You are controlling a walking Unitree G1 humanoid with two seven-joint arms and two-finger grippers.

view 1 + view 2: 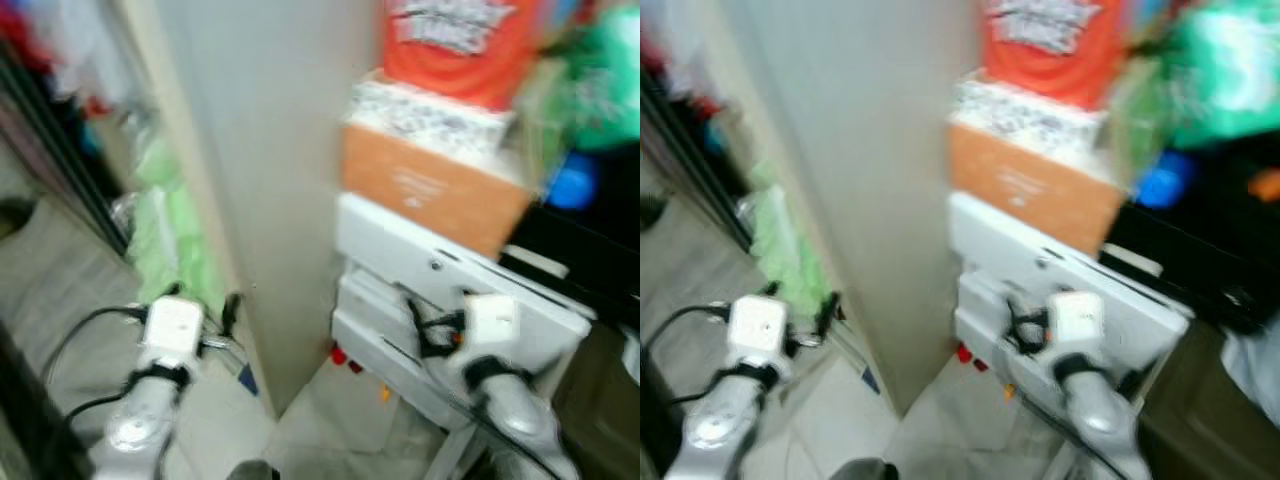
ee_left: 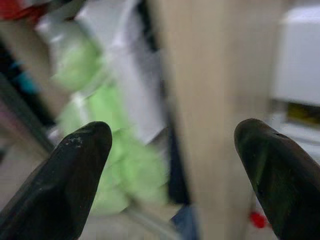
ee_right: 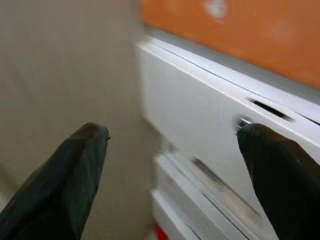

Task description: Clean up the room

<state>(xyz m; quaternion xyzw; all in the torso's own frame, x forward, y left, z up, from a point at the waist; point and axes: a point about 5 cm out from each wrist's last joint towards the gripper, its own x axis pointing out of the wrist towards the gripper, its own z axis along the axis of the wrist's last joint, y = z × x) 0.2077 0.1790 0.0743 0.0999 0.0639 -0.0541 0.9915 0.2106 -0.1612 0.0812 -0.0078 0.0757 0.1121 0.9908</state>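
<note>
Blurred head views show a pale wall corner (image 1: pixel 270 200) at centre, with a white drawer unit (image 1: pixel 440 300) to its right carrying an orange box (image 1: pixel 430 190), a speckled box (image 1: pixel 430 118) and a red-orange item (image 1: pixel 450 45). Soft green clothing hangs left of the corner. The left claw (image 2: pixel 172 165), released and empty, faces the corner and green clothing; the right claw (image 3: pixel 172 170), likewise released and empty, faces the drawer fronts, near but apart.
</note>
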